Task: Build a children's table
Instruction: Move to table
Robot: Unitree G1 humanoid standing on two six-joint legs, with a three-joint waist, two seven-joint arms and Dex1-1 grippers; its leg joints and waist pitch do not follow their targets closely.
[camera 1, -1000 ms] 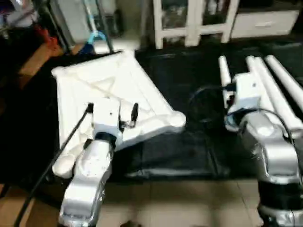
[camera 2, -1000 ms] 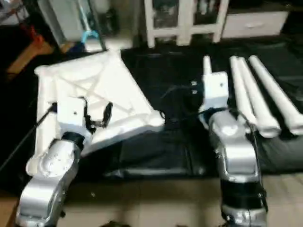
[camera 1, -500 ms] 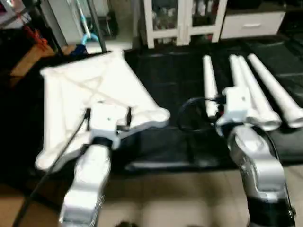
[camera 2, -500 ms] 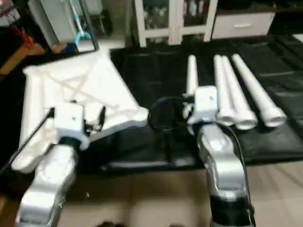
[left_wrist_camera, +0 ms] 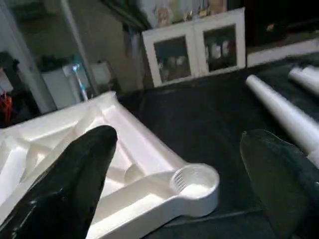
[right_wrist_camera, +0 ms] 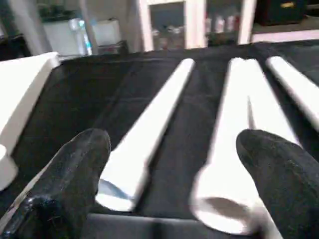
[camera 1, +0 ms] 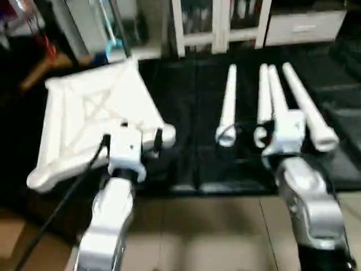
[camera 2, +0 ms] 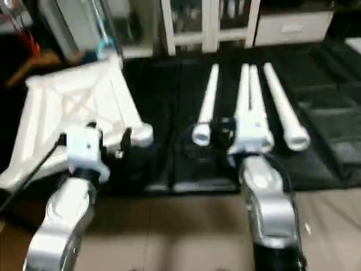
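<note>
The white tabletop (camera 1: pixel 84 113) lies upside down on the left of the black mat, its X ribs facing up. Its near right corner socket (left_wrist_camera: pixel 192 179) lies just ahead of my left gripper (camera 1: pixel 132 136), which is open and empty above that corner. Several white tapered legs (camera 1: pixel 228 104) lie side by side on the right, wide ends towards me. My right gripper (right_wrist_camera: pixel 172 144) hangs open over the near ends of two legs (right_wrist_camera: pixel 149 134), touching neither. Its white wrist housing (camera 1: pixel 287 132) covers the middle legs' ends in the left eye view.
A black mat (camera 1: pixel 192 96) covers the work table under the parts, with beige tiles (camera 1: pixel 214 237) in front. A white glass-door cabinet (camera 1: pixel 220 22) stands at the back, and clutter (camera 1: pixel 34 62) at the back left. A black cable (camera 1: pixel 62 197) runs along my left arm.
The whole picture has shifted with the head. Against the parts, my left gripper has come to the tabletop's near right corner, and my right gripper to the legs' near ends. Both stay open.
</note>
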